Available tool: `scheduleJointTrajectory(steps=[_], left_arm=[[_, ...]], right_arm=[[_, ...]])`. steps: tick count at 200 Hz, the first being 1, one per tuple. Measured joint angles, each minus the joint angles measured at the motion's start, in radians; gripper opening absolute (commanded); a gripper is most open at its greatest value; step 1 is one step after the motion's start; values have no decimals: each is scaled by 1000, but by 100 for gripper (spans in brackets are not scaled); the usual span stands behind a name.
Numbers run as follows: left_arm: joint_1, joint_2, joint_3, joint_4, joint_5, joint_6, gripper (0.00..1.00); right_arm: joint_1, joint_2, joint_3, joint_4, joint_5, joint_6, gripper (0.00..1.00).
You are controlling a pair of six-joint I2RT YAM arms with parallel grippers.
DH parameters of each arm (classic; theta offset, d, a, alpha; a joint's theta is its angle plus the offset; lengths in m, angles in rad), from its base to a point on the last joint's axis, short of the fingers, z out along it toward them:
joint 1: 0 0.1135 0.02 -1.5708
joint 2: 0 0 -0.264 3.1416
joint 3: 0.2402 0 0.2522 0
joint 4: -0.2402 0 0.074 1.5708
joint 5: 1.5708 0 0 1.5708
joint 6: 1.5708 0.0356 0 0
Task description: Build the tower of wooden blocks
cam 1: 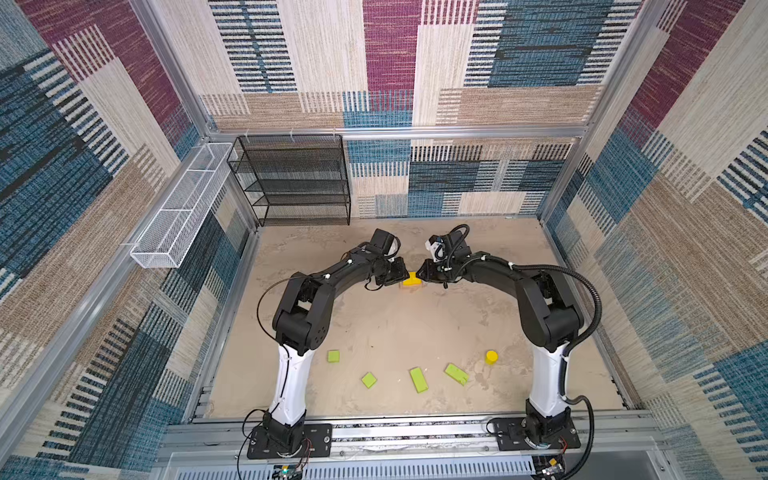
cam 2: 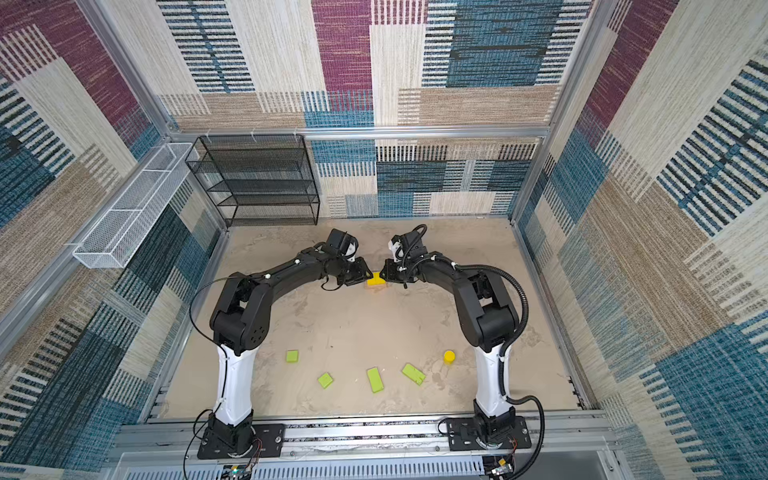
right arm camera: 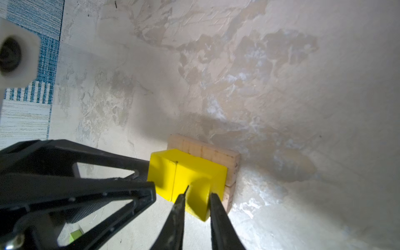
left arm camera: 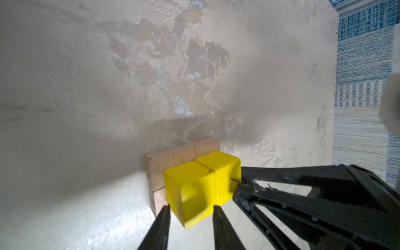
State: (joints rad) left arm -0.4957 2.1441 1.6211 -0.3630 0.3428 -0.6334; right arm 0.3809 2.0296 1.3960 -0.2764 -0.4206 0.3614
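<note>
Two yellow cubes (cam 1: 412, 279) (cam 2: 376, 280) sit side by side on tan bars (left arm camera: 177, 158) (right arm camera: 216, 153) mid-table. My left gripper (cam 1: 405, 275) (left arm camera: 190, 207) meets the left cube (left arm camera: 190, 184) from the left, its fingers slightly parted and their tips at the cube's outer face. From the right, my right gripper (cam 1: 420, 273) (right arm camera: 198, 194) stands the same way at the right cube (right arm camera: 201, 173), gripping nothing. Several lime-green flat pieces (cam 1: 418, 379) and a short yellow cylinder (cam 1: 491, 356) lie near the front of the table.
A black mesh shelf (cam 1: 295, 178) stands at the back left. A white wire basket (cam 1: 183, 203) hangs on the left wall. Both arm bases sit on the front rail (cam 1: 415, 432). The green pieces spread between them.
</note>
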Motion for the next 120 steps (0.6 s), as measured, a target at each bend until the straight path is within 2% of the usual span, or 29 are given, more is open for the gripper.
scheduleJointTrajectory(steps=[46, 120], left_arm=[[0, 1, 0, 0, 0, 0, 36], [0, 2, 0, 0, 0, 0, 38]], right_arm=[[1, 0, 0, 0, 0, 0, 21], [1, 0, 0, 0, 1, 3, 32]])
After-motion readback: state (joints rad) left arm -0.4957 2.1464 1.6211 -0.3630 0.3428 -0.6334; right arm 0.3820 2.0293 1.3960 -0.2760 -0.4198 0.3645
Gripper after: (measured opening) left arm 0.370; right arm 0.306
